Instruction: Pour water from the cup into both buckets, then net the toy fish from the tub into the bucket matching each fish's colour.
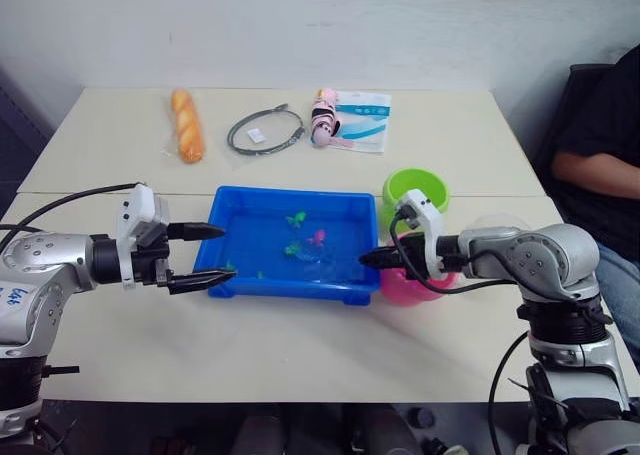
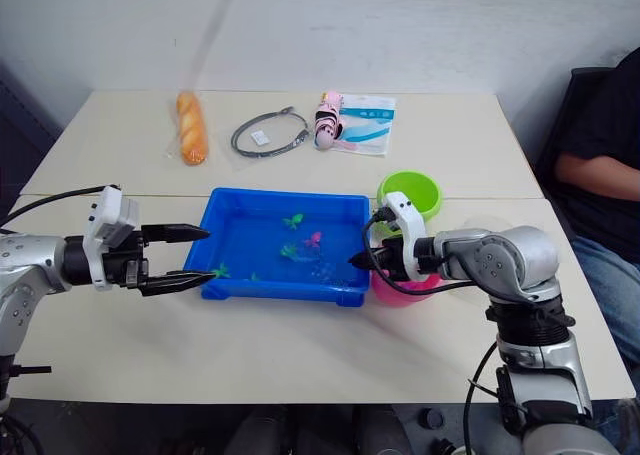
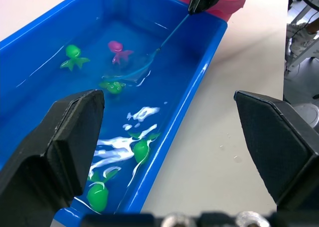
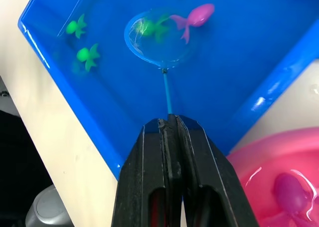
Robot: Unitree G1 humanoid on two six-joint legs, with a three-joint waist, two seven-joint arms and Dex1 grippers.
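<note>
Blue tub (image 1: 232, 275): sits in the middle of the near table, holding shallow water and several toy fish. Net (image 4: 158, 39): blue hoop dipped in the water at the tub's right-hand half, its thin handle running back to the right gripper (image 4: 168, 121), whose two black fingers are pressed together on the handle's end, over the tub's right rim. Green fish (image 4: 152, 26): one lies within the hoop; a pink fish (image 4: 194, 16) lies just beside the hoop, its tail at the rim of the net. One more green fish (image 4: 83, 55) floats near the middle of the tub's far part, and others lie along the near wall by the left gripper. Left gripper (image 1: 200, 255): fingers spread wide apart, empty, held at the tub's left wall with both fingertips higher than the rim. Pink bucket (image 1: 408, 287): stands touching the tub's right front corner, under the right wrist, with water and one pink fish (image 4: 288, 191) inside. Green bucket (image 1: 415, 190): stands just behind the pink one. Far table: a bread loaf (image 1: 186, 124), a grey cable loop (image 1: 265, 132), a pink toy (image 1: 324, 116) and a printed packet (image 1: 365, 120). A seated person (image 1: 606, 155) is at the right edge.
</note>
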